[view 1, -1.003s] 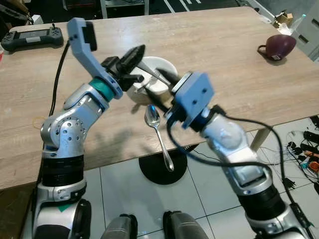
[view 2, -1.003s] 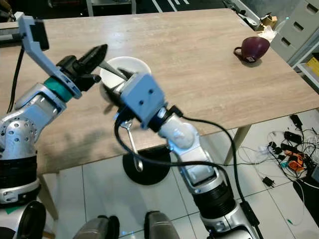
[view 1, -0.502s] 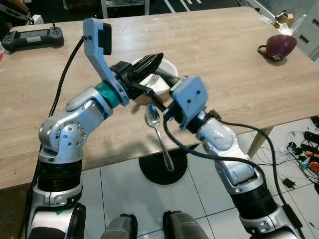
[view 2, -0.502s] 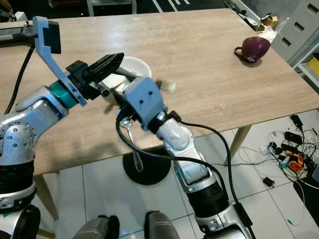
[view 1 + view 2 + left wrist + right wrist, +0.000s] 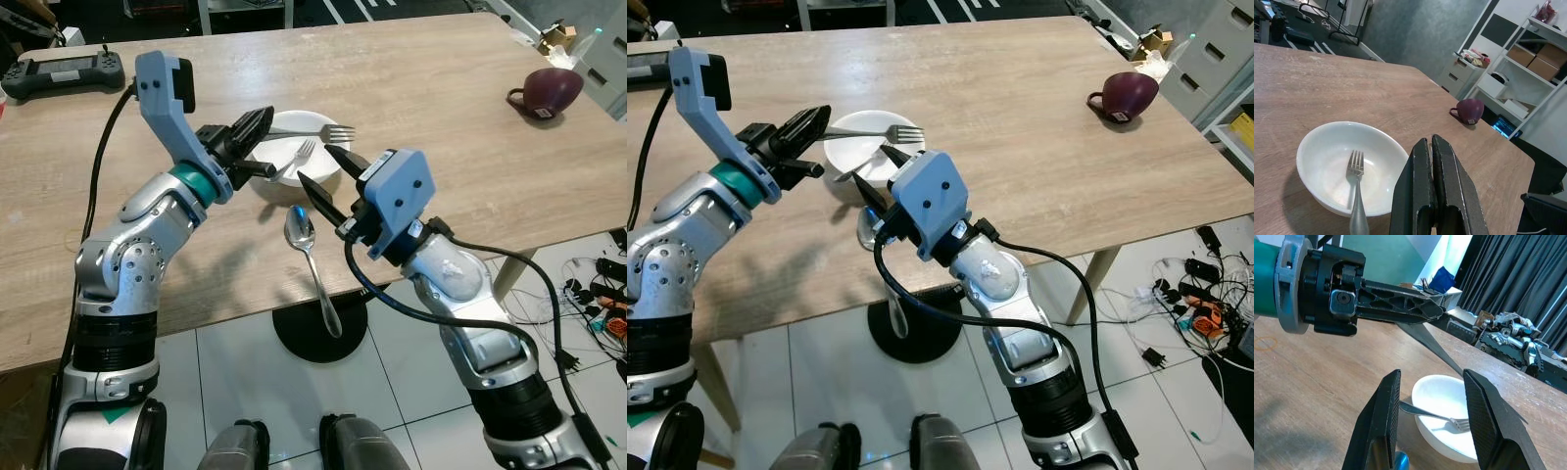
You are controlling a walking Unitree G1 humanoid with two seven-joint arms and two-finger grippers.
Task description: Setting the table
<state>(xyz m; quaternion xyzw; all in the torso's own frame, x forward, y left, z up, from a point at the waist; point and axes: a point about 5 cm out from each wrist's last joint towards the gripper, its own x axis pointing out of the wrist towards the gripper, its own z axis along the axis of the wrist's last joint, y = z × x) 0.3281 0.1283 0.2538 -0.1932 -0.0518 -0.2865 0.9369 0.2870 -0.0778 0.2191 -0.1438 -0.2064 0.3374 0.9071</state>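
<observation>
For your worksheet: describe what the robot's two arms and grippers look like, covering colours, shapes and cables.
Both arms are silver metal with rounded joints and black ribbed bands. The left arm has a teal ring at the wrist and a light blue angled camera bracket; a black cable runs from it. The right arm carries a light blue boxy housing with a looping black cable. The left gripper and right gripper each have two long, tapered black fingers.

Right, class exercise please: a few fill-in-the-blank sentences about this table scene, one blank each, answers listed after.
The left gripper holds a ____ over the white bowl.
The right gripper is ____.
The spoon has its handle jutting past the table's ____.
The mug is coloured ____.
Answers: fork, open, edge, purple.
</observation>
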